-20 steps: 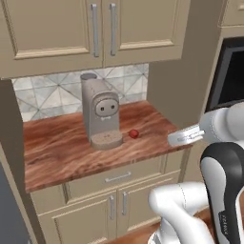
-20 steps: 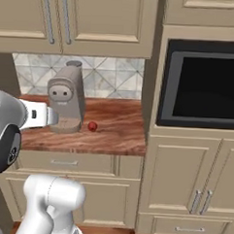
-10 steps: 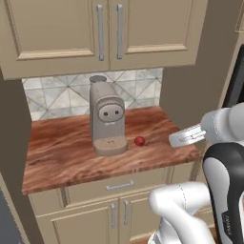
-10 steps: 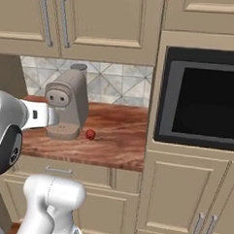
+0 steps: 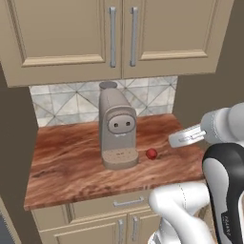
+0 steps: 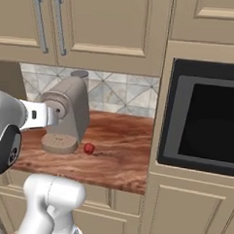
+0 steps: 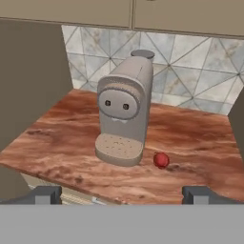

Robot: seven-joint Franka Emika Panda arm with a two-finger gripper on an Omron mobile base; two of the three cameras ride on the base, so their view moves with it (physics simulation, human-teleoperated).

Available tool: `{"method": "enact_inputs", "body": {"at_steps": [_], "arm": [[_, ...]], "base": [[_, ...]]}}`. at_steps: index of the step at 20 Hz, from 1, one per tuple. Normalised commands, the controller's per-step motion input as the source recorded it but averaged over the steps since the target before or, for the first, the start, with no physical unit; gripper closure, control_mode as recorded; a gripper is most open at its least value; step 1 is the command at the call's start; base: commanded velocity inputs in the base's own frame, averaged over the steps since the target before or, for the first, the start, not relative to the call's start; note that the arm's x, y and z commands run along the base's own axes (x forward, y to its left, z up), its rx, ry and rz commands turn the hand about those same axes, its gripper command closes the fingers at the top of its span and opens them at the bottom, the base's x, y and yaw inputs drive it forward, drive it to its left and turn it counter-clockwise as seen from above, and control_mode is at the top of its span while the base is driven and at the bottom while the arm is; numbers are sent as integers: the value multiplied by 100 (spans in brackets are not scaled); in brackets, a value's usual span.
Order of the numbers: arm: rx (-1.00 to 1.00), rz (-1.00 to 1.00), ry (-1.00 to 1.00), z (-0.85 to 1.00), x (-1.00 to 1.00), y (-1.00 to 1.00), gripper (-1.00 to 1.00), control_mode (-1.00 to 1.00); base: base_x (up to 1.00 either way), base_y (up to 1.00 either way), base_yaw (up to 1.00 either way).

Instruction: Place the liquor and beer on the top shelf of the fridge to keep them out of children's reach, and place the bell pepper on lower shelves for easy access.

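Observation:
The bell pepper [image 5: 151, 154] is a small glossy red ball lying on the wooden counter [image 5: 66, 162], just right of a coffee machine's base. It also appears in the right base view [image 6: 89, 148] and the hand view [image 7: 161, 160]. My gripper [image 7: 124, 195] hangs off the counter's front edge, facing the pepper from a distance. It is open, with nothing between its dark fingertips [image 7: 47, 195]. The liquor, the beer and the fridge are out of view.
A grey coffee machine [image 5: 116, 128] stands mid-counter against the tiled backsplash. Beige upper cabinets [image 5: 119, 33] hang low over it, and a drawer [image 5: 124, 202] sits below the counter. A built-in black oven [image 6: 206, 119] in a tall cabinet bounds the counter's right end.
The whole picture has shifted in both base views, so the base has driven. The counter now sits closer and more central. The pepper lies where it was beside the machine, and the gripper stays open.

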Motion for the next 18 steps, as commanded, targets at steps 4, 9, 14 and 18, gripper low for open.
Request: {"method": "enact_inputs", "body": {"at_steps": [4,9,14,18], "arm": [[0,0,0,0,0,0,-100,100],[0,4,0,-31,12,-19,-100,-100],[0,7,3,-56,30,-27,-100,-100],[-5,4,6,-64,36,-1,-100,-100]], "base": [[41,-20,9],[8,-13,3],[0,0,0],[0,0,0]]}}
